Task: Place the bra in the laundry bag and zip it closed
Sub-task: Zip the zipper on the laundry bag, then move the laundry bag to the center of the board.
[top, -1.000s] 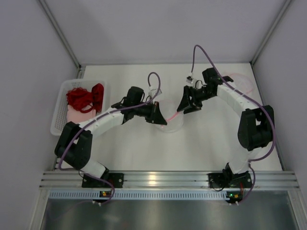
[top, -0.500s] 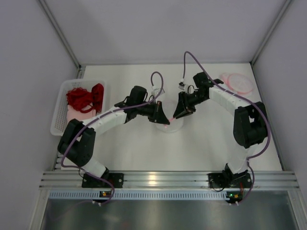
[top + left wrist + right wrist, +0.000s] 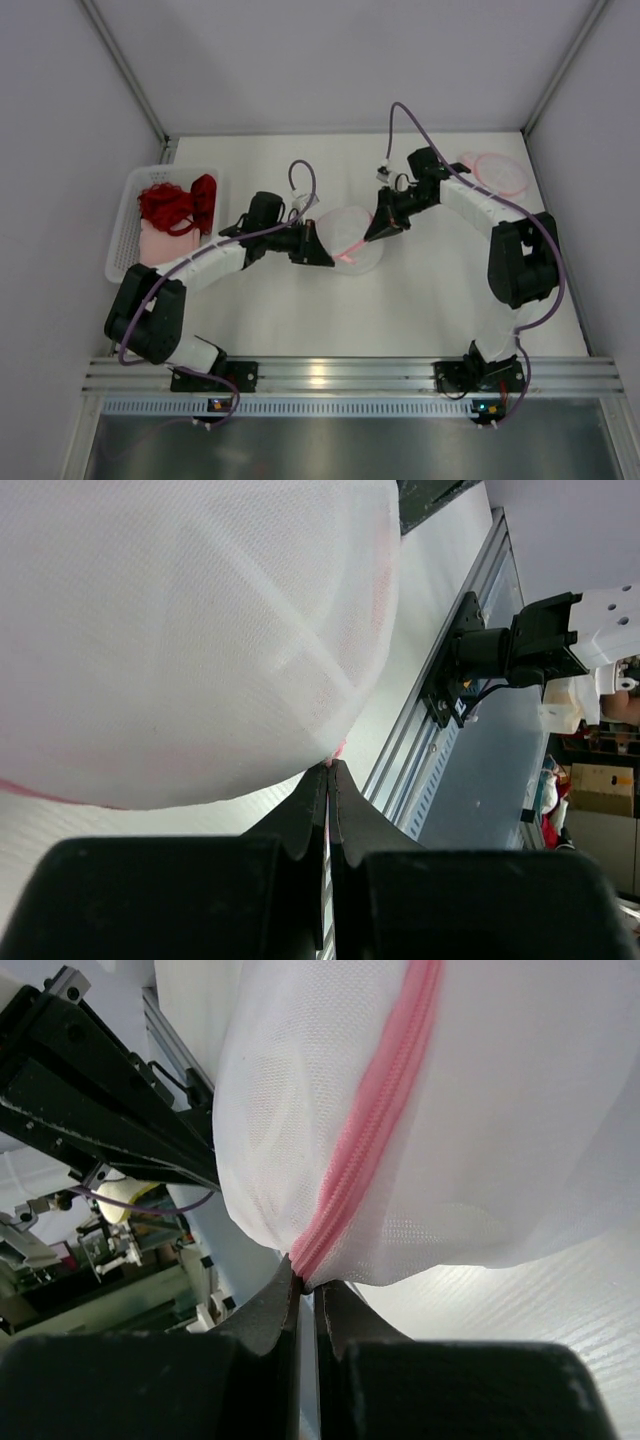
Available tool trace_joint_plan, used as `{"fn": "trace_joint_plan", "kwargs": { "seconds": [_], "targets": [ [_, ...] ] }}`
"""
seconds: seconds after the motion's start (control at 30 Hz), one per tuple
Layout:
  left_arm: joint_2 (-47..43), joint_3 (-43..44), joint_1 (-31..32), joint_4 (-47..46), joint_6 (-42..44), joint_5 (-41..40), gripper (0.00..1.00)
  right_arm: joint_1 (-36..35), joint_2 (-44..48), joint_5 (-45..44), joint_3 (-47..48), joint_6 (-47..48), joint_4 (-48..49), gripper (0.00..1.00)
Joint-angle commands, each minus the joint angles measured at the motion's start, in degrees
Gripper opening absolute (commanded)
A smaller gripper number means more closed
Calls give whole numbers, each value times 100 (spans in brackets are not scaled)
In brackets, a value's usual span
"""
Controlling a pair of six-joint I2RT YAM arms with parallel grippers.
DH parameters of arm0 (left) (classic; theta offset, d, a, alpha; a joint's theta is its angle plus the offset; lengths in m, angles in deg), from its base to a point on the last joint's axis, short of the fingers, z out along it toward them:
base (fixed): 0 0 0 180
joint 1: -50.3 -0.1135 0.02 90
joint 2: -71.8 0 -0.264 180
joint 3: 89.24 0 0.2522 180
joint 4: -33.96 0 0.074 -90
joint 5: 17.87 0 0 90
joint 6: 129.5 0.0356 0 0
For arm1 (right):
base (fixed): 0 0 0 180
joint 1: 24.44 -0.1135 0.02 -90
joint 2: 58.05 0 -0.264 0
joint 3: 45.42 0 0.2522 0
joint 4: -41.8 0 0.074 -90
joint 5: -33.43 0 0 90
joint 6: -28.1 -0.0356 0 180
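Observation:
The laundry bag [image 3: 350, 238] is a round white mesh pouch with a pink zipper [image 3: 375, 1120], lying at the table's middle. My left gripper [image 3: 322, 252] is shut on its left rim; in the left wrist view the fingertips [image 3: 328, 768] pinch the mesh edge [image 3: 180, 630]. My right gripper [image 3: 376, 232] is shut on the bag's right side; in the right wrist view its tips [image 3: 305, 1285] clamp the end of the zipper seam of the bag [image 3: 500, 1110]. The bra [image 3: 178, 203], red and lacy, lies in the white basket [image 3: 125, 215] at the left.
A second round mesh bag [image 3: 497, 172] with a pink rim lies at the back right corner. A pale pink item [image 3: 160, 240] sits under the red garments in the basket. Grey walls close in both sides and the back. The metal rail [image 3: 330, 378] runs along the near edge.
My right gripper has moved in to the bag and shut on its zipper edge. My left arm has drawn back to the left, still gripping, so the bag now lies stretched between both.

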Motion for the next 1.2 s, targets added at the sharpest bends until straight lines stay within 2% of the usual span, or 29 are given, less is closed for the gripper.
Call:
{"fn": "trace_joint_plan", "kwargs": {
  "seconds": [0.0,0.2,0.37,0.4,0.6,0.7,0.73,0.77,0.83,0.9,0.93,1.17],
  "targets": [
    [-251,-224,-269,117,-65,53,0,198,43,-99,107,51,350,0],
    [-224,-137,-534,117,-30,79,0,251,52,-72,98,78,377,0],
    [-40,197,-534,117,172,553,2,259,60,-107,98,86,482,0],
    [-22,380,-534,152,242,597,19,259,60,-125,98,86,517,0],
    [-250,742,-525,459,645,555,62,347,-71,-511,326,367,895,0],
    [-374,778,-543,548,735,414,69,409,-439,-766,728,473,1308,0],
    [-383,778,-543,557,735,378,77,418,-571,-828,870,517,1387,0],
    [-400,786,-543,557,735,378,78,444,-842,-872,1046,491,1483,0],
    [-444,830,-560,618,787,361,88,549,-1264,-846,1520,307,1799,0],
    [-488,857,-578,644,831,299,89,715,-1529,-715,1993,-43,2185,0],
    [-506,866,-586,645,831,212,96,760,-1661,-697,2162,-132,2309,0],
    [-471,1146,-876,837,1051,-52,98,1015,-2943,-609,3551,-845,2951,0]
  ]
}}
